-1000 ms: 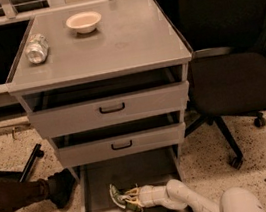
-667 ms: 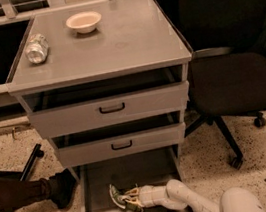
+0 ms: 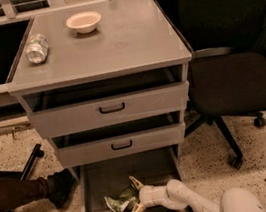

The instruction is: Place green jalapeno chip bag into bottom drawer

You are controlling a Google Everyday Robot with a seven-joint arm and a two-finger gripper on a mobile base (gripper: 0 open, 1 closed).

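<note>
Jaws of the white two-finger gripper [image 3: 134, 197] stand spread wide, one tan tip on the far side and one on the near side of the crumpled green-and-white foil chip bag [image 3: 117, 203]. The bag lies on the floor of the deep grey metal bottom drawer [image 3: 129, 172], toward its front left. The pale jointed arm [image 3: 184, 198] reaches in from the lower right, over the drawer's front right corner.

From here the likeliest slip, as I judge it, is the bag coming back out with the gripper. Crinkled foil catches easily on a fingertip, and a snag on the lift would drag it up or over the front rim (the bag sits close to that edge). A second hazard is overhead. The lower of the two shallower grey drawers with black handles [image 3: 121, 144] juts out just above the back of the open drawer, so a steep rise could knock the wrist against it. A person's dark shoe [image 3: 60, 187] rests on the floor just beside the drawer's left wall and could get bumped if the drawer moves.

Farther back, the grey tabletop [image 3: 122, 39] of the cabinet carries a crushed silver can [image 3: 36, 48] at its left and a cream bowl [image 3: 84, 21] near the rear edge, well apart from each other. A black office chair [image 3: 235, 83] stands to the right.

No writing can be read: the bag shows only dark markings, and the can's label is not legible.
</note>
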